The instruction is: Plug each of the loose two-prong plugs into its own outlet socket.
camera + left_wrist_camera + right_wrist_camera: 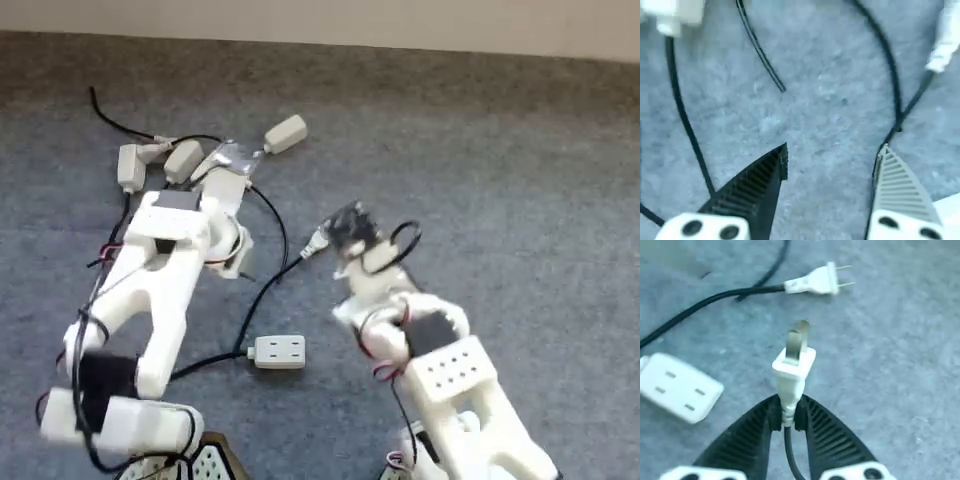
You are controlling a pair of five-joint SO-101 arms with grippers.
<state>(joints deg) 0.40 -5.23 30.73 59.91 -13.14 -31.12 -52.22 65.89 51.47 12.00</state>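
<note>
My right gripper (788, 412) is shut on the base of a white two-prong plug (792, 365), held prongs-forward above the carpet. A second white plug (820, 280) lies loose on the carpet beyond it, on a black cable. A white outlet socket block (677, 387) lies off to one side. In the high view the right gripper (345, 235) sits mid-table with a white plug (315, 243) at its tip, and an outlet block (278, 351) lies nearer the front. My left gripper (832, 160) is open over bare carpet between black cables; from above the left gripper (228, 165) is left of centre.
Several white cord ends lie around the left gripper: one (130, 165), another (183, 158) and a third (286, 133). Black cables (270, 225) snake across the grey carpet (520, 180). A white cord end (945, 40) lies near the left gripper.
</note>
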